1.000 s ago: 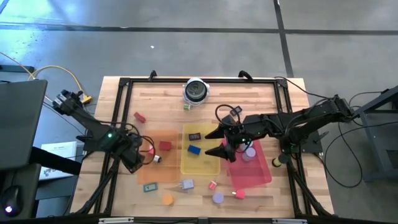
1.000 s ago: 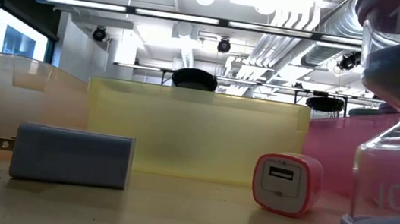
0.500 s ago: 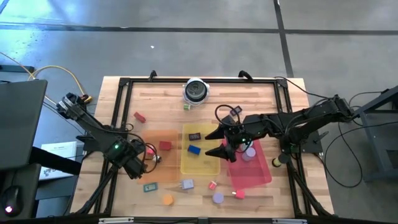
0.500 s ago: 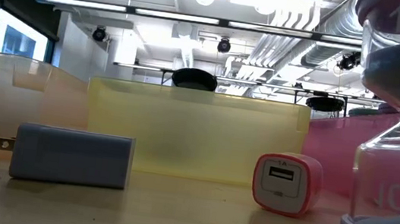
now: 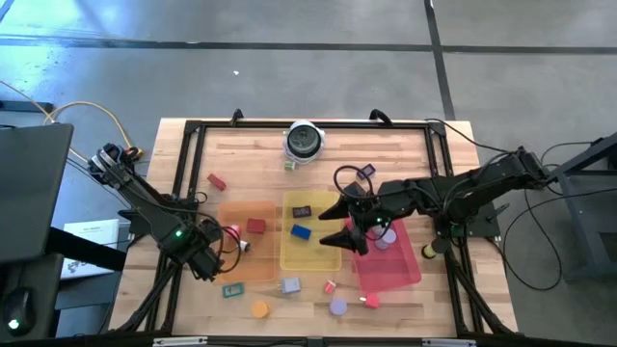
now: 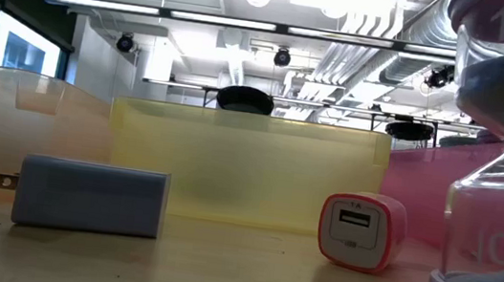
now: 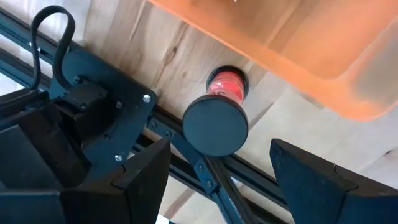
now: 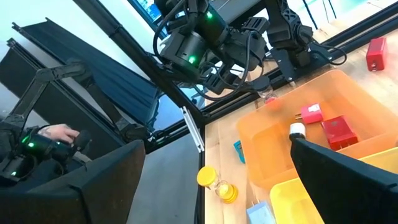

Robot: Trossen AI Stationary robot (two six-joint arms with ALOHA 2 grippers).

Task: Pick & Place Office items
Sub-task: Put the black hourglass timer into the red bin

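Office items, scattered on a wooden table (image 5: 424, 145) and in three translucent trays. Red sand timer (image 7: 219, 115), black end cap toward the lens: lies on the wood just outside the orange tray's (image 7: 298, 56) corner, directly ahead of the left gripper (image 5: 214, 253), centred in the gap between its spread, empty fingers (image 7: 140, 180); not touched by them. Red block (image 5: 255, 226) and a pink-and-white plug (image 8: 309, 114): inside the orange tray, beyond the timer from the left jaws. Black item (image 5: 302, 211) and blue block (image 5: 301, 231): inside the yellow tray (image 5: 310, 258), just to the open side of the right gripper (image 5: 337, 223), whose fingers stand wide apart holding nothing, tips over the right part of the yellow tray. Purple discs (image 5: 388, 237): in the red tray, behind the right jaws, partly hidden under the arm. Red block (image 5: 216, 180): on bare wood, well apart from both grippers. Teal piece (image 5: 231, 289), grey-blue charger (image 6: 89, 196), pink USB charger (image 6: 360, 231), orange timer (image 5: 259, 309), purple sand timer (image 6: 503, 172) and a small red-and-yellow bit (image 5: 368, 302): along the table's near edge, outside all trays. Round silver-and-black object (image 5: 304, 140): at the far edge.
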